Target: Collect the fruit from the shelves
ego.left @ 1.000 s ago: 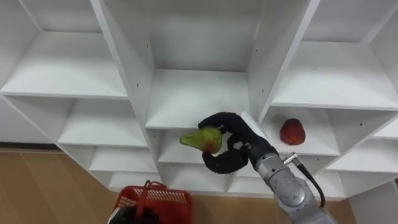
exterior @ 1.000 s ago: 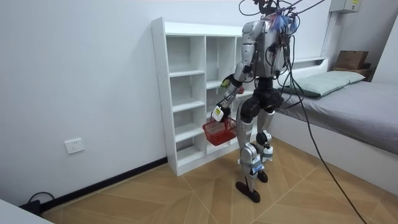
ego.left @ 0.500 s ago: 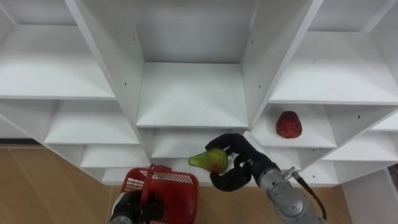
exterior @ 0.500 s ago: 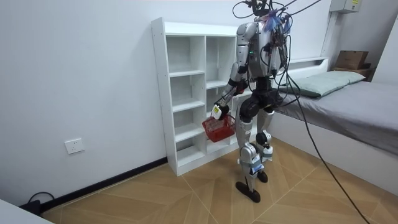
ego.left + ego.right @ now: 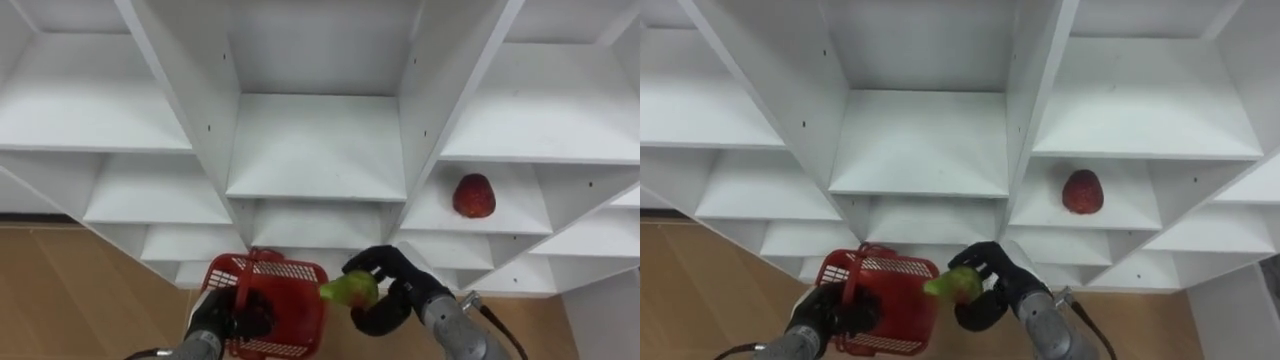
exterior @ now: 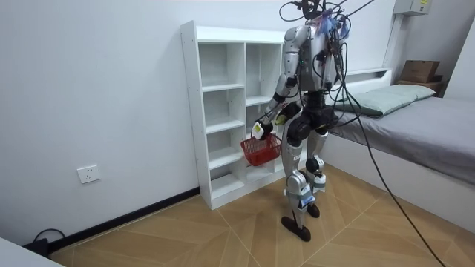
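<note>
Pear (image 5: 348,289), clasped by our right hand (image 5: 398,286), just beside the red basket (image 5: 292,310) our left hand (image 5: 214,316) grips by its handle, held close, we judge, for dropping in; a red fruit (image 5: 474,195) sits shelved above that hand.

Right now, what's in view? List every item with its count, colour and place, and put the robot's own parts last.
Shelf unit: one, white, open compartments, against the wall in front of the robot.
Red fruit: one, red, on a shelf in the unit's right column.
Pear: one, green with a red blush, held just right of the basket's rim.
Basket: one, red mesh, held low in front of the unit.
Floor: wooden, brown, beneath the unit.
Bed: one, grey cover, on the room view's right.
Left hand: dark, curled round the basket's handle.
Right hand: dark, curled round the pear.
</note>
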